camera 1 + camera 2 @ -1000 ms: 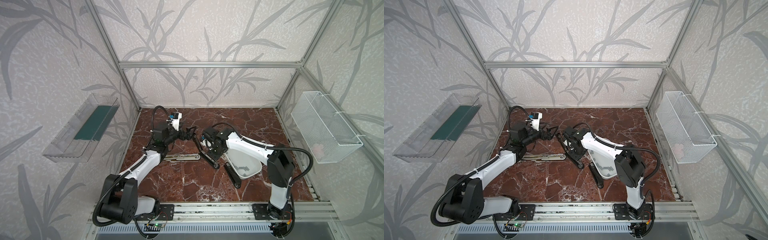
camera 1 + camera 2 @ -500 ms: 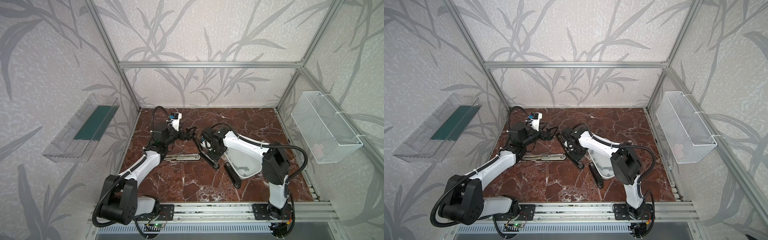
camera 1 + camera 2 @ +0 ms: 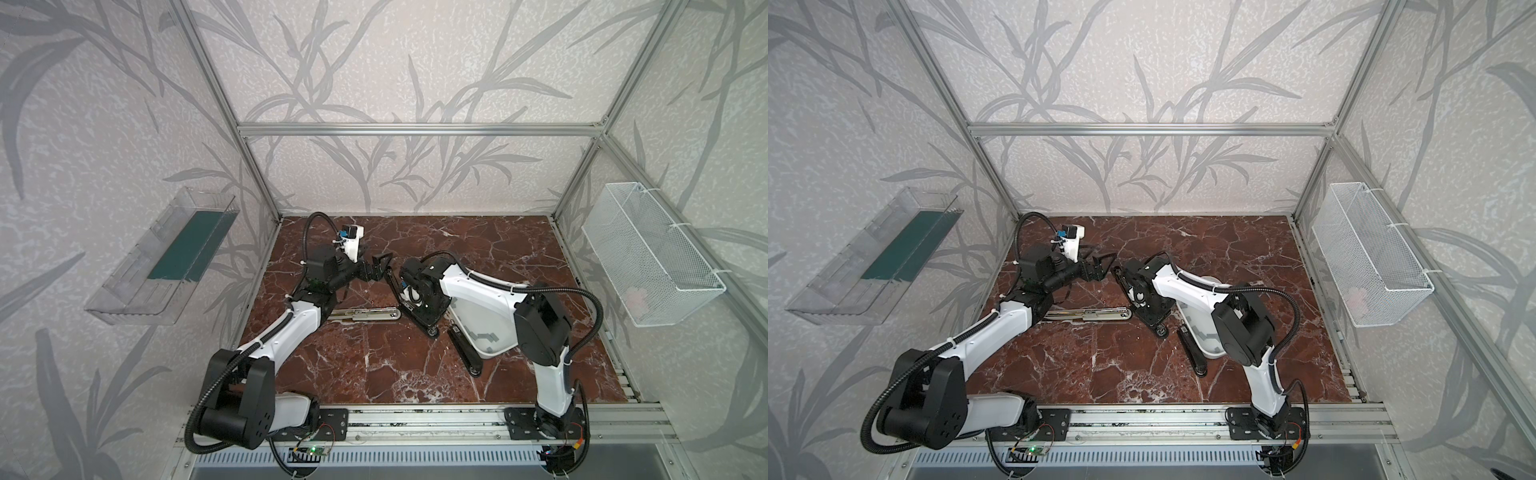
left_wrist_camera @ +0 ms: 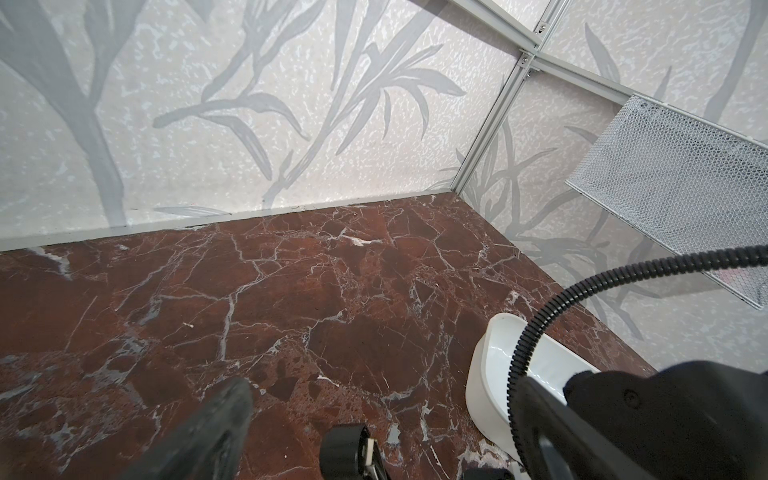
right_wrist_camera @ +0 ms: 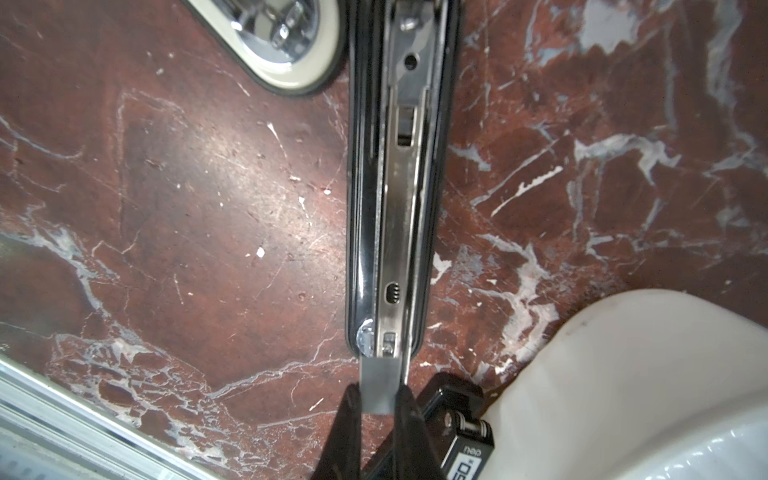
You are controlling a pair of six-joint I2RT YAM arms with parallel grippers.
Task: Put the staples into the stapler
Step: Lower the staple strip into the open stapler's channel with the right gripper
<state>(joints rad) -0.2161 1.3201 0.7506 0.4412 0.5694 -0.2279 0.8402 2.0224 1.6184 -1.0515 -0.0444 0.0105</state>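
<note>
Right elbow [image 3: 540,324] had swung slightly inward; left arm [image 3: 291,328] unchanged. Staples [image 5: 380,383]: one strip, judged light, stiff, snappable; I gripped its end in closed right pincer [image 5: 379,395], at stapler [image 5: 399,208] channel mouth. Left pincer [image 3: 381,266] open, empty.

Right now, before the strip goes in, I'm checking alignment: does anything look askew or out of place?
Yes: the staple strip in the jaws of the right gripper looks offset to one side of the metal channel of the open black stapler, not centred over it. Nothing spilled or damaged shows.
</note>
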